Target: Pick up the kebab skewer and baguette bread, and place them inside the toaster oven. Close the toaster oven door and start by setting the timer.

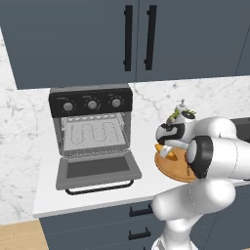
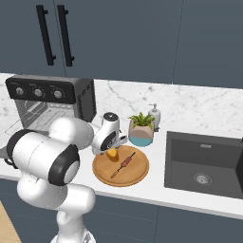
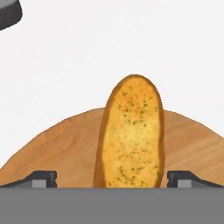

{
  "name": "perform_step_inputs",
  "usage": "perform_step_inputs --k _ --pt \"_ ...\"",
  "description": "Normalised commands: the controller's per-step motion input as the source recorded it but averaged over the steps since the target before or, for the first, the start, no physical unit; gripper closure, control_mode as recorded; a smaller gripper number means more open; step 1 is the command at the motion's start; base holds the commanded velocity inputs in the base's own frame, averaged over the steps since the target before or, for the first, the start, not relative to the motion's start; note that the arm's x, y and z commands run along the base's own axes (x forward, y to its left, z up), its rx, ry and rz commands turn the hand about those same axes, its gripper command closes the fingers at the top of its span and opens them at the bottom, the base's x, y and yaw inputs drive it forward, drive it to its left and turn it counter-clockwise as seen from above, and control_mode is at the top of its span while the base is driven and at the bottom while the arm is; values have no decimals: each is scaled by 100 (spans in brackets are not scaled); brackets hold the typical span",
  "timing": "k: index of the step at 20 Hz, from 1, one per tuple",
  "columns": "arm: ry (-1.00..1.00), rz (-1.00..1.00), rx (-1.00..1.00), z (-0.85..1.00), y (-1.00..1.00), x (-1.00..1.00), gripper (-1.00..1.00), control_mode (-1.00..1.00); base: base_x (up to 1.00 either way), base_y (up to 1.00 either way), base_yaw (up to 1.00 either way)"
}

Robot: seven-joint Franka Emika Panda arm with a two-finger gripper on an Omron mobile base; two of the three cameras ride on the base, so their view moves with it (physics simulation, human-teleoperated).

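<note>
hand view shows you the gripper [image 3: 112, 179] spread wide, fingertips [image 3: 41, 178] either side of the baguette bread [image 3: 130, 133] lying on the round wooden plate [image 3: 65, 144].

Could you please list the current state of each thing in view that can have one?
Boxy grey metal toaster oven: unloaded, wire racks bare.
Grey metal-framed toaster oven door: dropped fully open.
Stubby golden baguette bread: lying on the round wooden plate, not gripped.
Thin kebab skewer with dark meat chunks: lying on the plate, untouched.
End effector: open, fingertips either side of the baguette's near end.
</note>
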Motion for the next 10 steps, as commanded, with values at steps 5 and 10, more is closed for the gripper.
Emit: perform_step_inputs --k 5,10 --pt "0 1 0 -13 -5 5 -100 -100 0 0 0" --pt "0 0 0 -12 0 0 -100 -100 0 0 0"
